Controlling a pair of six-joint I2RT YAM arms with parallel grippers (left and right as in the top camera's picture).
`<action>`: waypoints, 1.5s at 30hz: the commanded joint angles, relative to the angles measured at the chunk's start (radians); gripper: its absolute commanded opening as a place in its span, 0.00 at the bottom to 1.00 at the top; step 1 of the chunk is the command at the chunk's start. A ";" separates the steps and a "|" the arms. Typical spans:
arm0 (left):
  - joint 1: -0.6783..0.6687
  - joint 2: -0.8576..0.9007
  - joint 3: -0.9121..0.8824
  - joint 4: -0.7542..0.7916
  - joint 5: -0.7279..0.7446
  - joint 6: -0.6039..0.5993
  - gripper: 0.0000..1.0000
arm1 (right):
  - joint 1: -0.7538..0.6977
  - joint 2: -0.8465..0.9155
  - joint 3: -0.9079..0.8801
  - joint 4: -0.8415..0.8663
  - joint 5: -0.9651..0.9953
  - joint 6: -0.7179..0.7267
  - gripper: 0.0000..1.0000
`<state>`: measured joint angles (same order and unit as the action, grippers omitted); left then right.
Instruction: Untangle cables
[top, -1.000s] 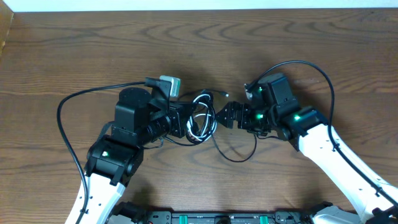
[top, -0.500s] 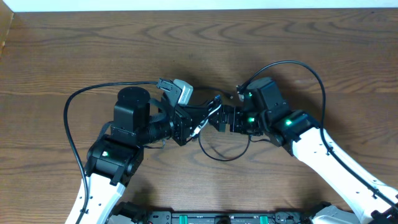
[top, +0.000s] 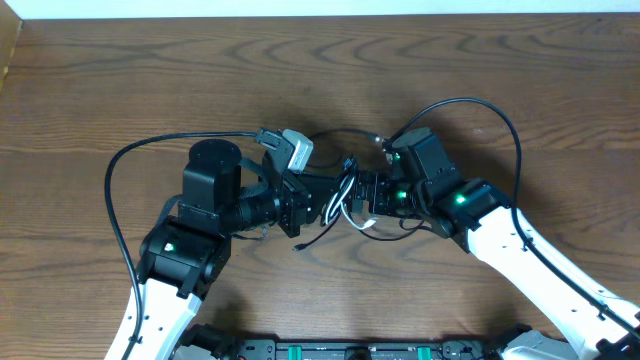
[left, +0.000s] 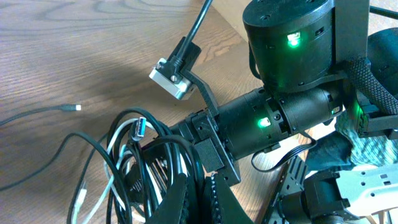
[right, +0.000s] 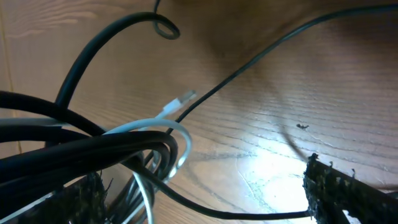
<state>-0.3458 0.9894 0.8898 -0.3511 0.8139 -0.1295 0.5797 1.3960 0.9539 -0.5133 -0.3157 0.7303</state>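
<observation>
Wide brown wood-grain table (top: 100, 80), and both machines are nose to nose at its middle. The black-and-white left arm (top: 205, 205) reaches in from the lower left. The black-and-white right arm (top: 495, 215), green lights glowing, reaches in from the lower right.

Between them sits the prize: the cables (top: 345, 195), a knotted bundle of thin black and white cords, bunched right at the two tool tips. The left gripper (top: 318, 205) has its fingers pressed together, clamped on the cables; in its own wrist view the black loops (left: 124, 155) pile up just ahead of those closed fingers (left: 186, 196). A loose black strand trails off below the bundle onto the wood.

The right gripper (top: 360, 198) stands with its fingers spread wide, holding nothing. From its wrist view, the thick of the tangle lies against one textured finger (right: 87, 193), well away from the other.

Smaller details now: the white cord (right: 177, 134) curls around the black strands, its silvery plug (right: 185, 96) pointing free. A blue-tipped plug (left: 142, 127) pokes out of the bundle's top.
</observation>
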 joint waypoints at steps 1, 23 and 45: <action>0.002 -0.003 0.009 0.009 0.032 0.018 0.08 | 0.004 0.003 -0.002 -0.005 0.036 0.009 0.98; 0.002 -0.003 0.009 0.042 0.023 0.018 0.08 | 0.004 0.025 -0.002 -0.128 0.272 0.156 0.38; 0.002 0.214 0.008 -0.191 -0.291 0.017 0.08 | 0.004 0.025 -0.002 -0.162 0.272 0.156 0.53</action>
<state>-0.3458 1.1587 0.8898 -0.5426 0.5468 -0.1291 0.5804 1.4132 0.9539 -0.6727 -0.0555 0.8837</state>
